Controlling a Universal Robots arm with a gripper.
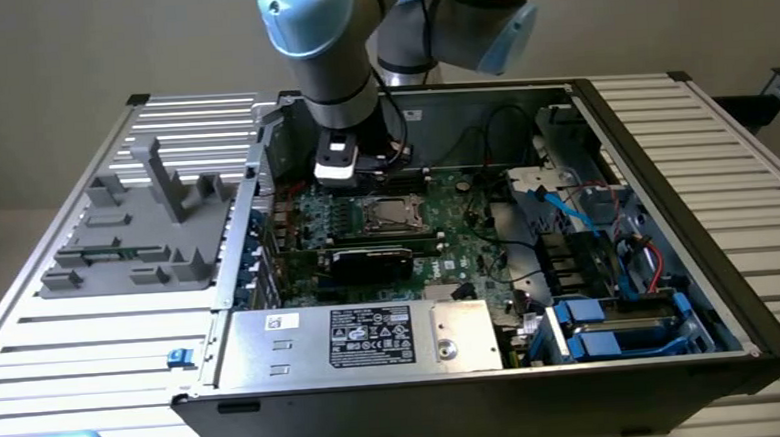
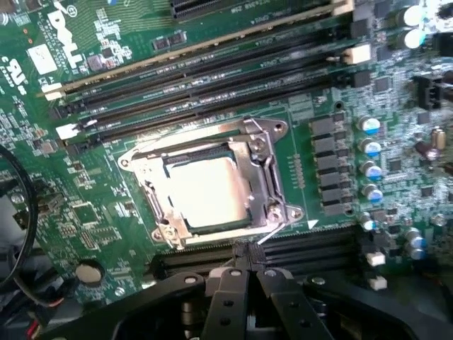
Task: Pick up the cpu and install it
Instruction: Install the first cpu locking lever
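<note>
- My gripper (image 2: 244, 273) has its black fingers (image 2: 228, 297) pressed together with nothing between them; the tips hover just at the near edge of the socket.
- Just past the tips, the cpu (image 2: 207, 191) lies flat inside the socket frame (image 2: 272, 173), its pale metal top showing, the silver bracket standing round it on all sides. It looks seated, or very nearly so; I cannot tell whether it sits fully flush.
- In the exterior view my gripper (image 1: 355, 170) hangs low inside the computer case (image 1: 713, 262), over the motherboard (image 1: 465, 230), with the cpu (image 1: 390, 214) just below and beside it.
- Beyond the socket run the long memory slots (image 2: 205, 78), and to one side a row of small capacitors (image 2: 369, 159).
- Further off in the exterior view sit the silver power supply box (image 1: 356, 338) and, outside the case, a grey fixture (image 1: 143, 226) on the slatted table (image 1: 747, 150).
- Risk, as I judge it: my tips are so close to the frame that a small drift sideways could catch the bracket or nudge the chip askew, and a crooked chip pressed down could bend the socket's contacts.
- A careless lift could also clip the loose black cables (image 1: 500, 138) nearby.
</note>
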